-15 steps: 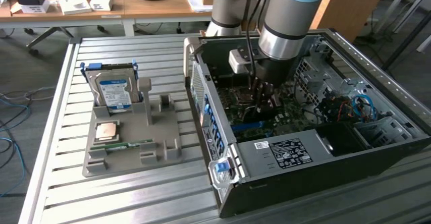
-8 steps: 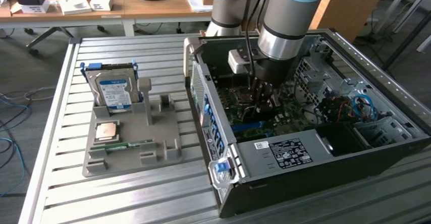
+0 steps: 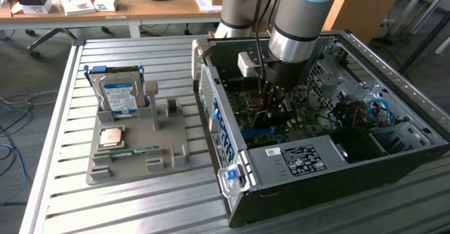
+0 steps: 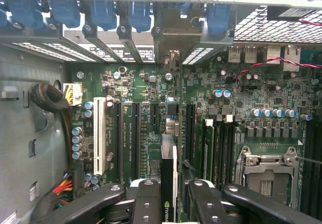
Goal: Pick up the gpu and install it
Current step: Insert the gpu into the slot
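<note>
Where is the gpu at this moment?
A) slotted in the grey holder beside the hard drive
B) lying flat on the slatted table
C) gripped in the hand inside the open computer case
C: the wrist view shows the gpu edge-on, clamped in the hand above the motherboard.

One gpu [image 4: 169, 169], one hard drive [image 3: 119, 96], one memory stick [image 3: 128, 150], one processor [image 3: 113, 137]

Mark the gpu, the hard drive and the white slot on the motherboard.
gpu [image 4: 169, 178]: wrist view, on the card's thin edge.
hard drive [image 3: 118, 95]: exterior view, on its blue label.
white slot [image 4: 99, 133]: wrist view, midway along its length.
</note>
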`<state>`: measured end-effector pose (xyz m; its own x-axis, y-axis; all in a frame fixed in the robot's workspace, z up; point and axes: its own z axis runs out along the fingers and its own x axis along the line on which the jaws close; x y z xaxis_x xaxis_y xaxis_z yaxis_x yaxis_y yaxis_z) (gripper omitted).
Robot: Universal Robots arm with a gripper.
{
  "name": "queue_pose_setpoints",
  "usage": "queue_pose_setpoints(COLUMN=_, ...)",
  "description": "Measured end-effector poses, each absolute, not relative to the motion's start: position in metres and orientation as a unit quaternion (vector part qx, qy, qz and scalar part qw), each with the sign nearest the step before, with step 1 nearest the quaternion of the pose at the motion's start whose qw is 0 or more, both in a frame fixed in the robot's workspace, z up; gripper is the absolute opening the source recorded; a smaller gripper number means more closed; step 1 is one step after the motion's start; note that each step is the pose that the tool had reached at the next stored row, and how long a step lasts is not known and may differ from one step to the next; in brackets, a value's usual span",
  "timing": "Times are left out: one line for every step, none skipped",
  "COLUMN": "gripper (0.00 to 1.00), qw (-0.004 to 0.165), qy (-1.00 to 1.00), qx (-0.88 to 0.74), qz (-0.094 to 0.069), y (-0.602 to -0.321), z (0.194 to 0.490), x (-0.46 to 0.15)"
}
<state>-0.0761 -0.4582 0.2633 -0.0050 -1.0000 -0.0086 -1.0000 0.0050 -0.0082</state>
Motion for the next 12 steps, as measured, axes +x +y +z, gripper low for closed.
queue_pose_setpoints(gripper=0.26, qw=0.006, qy=0.709, qx=-0.705, qz=0.000, y=-0.4582, z=0.2619, x=-0.0761)
queue_pose_setpoints(gripper=0.26, qw=0.006, qy=0.709, qx=-0.705, qz=0.000, y=-0.4582, z=0.2619, x=-0.0761)
queue_pose_setpoints(gripper=0.26, qw=0.006, qy=0.709, qx=-0.705, qz=0.000, y=-0.4582, z=0.2618, x=-0.0761)
queue_pose_setpoints(gripper=0.26, qw=0.006, qy=0.709, qx=-0.705, qz=0.000, y=-0.4582, z=0.2614, x=-0.0761)
queue_pose_setpoints(gripper=0.26, qw=0.006, qy=0.709, qx=-0.705, qz=0.000, y=-0.4582, z=0.2610, x=-0.0761)
queue_pose_setpoints(gripper=0.26, qw=0.006, qy=0.709, qx=-0.705, qz=0.000, y=-0.4582, z=0.2610, x=-0.0761)
queue_pose_setpoints(gripper=0.26, qw=0.006, qy=0.709, qx=-0.705, qz=0.000, y=-0.4582, z=0.2610, x=-0.0761)
queue_pose_setpoints(gripper=0.26, qw=0.006, qy=0.709, qx=-0.705, qz=0.000, y=-0.4582, z=0.2610, x=-0.0761)
queue_pose_setpoints(gripper=0.26, qw=0.006, qy=0.709, qx=-0.705, qz=0.000, y=-0.4582, z=0.2610, x=-0.0761)
queue_pose_setpoints(gripper=0.26, qw=0.006, qy=0.709, qx=-0.705, qz=0.000, y=-0.4582, z=0.2610, x=-0.0761)
queue_pose_setpoints(gripper=0.26, qw=0.006, qy=0.709, qx=-0.705, qz=0.000, y=-0.4582, z=0.2610, x=-0.0761)
queue_pose_setpoints(gripper=0.26, qw=0.006, qy=0.709, qx=-0.705, qz=0.000, y=-0.4582, z=0.2609, x=-0.0761)
